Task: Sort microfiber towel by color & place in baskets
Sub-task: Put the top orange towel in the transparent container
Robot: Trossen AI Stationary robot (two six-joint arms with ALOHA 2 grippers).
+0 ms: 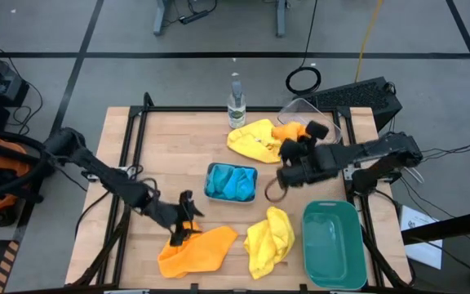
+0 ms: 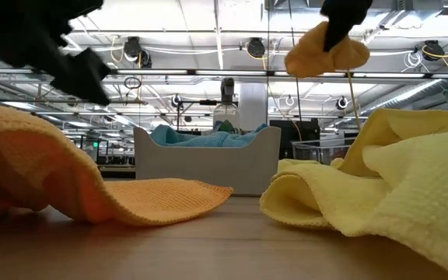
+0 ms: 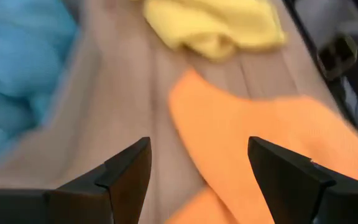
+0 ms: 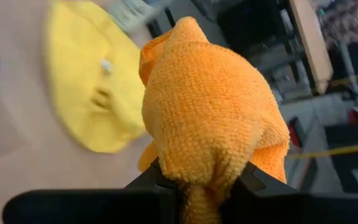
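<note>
Right pincer (image 4: 197, 180) pinches bunched orange microfiber cloth (image 4: 213, 106), lifted toward clear bin (image 1: 300, 108); left pincer (image 3: 197, 168) gapes empty above flat orange cloth (image 3: 272, 137).

From my station, the left wrist view is smeared: the bright blue microfiber cloths (image 3: 14, 74) run off the edge. In the low view the crumpled yellow microfiber cloth (image 2: 387, 194) is cut off at the side and hides the clear plastic bin (image 2: 317, 150) behind it. The right gripper (image 4: 201, 180) fingertips are buried under the bunched orange microfiber cloth (image 4: 213, 118).
</note>
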